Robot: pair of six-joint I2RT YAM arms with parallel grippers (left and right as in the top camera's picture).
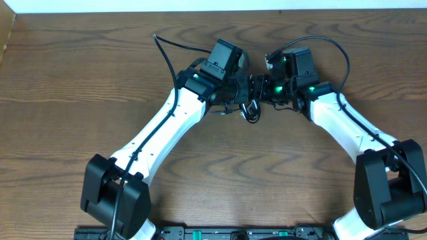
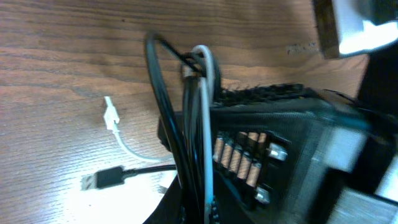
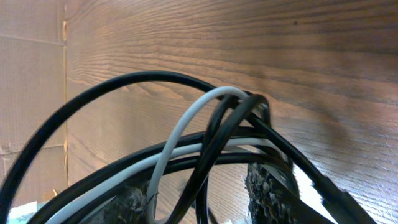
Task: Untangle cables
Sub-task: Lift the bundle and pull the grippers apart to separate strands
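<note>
A bundle of thin flexible cables point(image 1: 251, 112), several black and one white, is seen near the far middle of the brown wood-grain counter point(image 1: 80, 80), just where the two white-and-black arms meet. In the overhead view a small dark loop of the bundle is shown hanging between the left gripper point(image 1: 241, 95) and the right gripper point(image 3: 200, 190), which are brought very close together. The left gripper is shut. In its wrist view the black and white strands are seen rising side by side into a tall upright loop lifted off the wood, but whether they are pinched between the jaws cannot be told. Beside that loop a small white plug point(image 2: 111, 116) on a thin white lead is seen hanging over the counter. Nearer the lower edge of that view a flat black plug point(image 2: 102, 179) hangs above the wood, apart from the white one. In the right wrist view the right gripper's jaws are held partly apart, and the rough black fingers point(image 3: 268, 190) are set on either side of the bundle. The black and white strands are crossed over one another in an arch above and between them, with no clear clamping seen.
</note>
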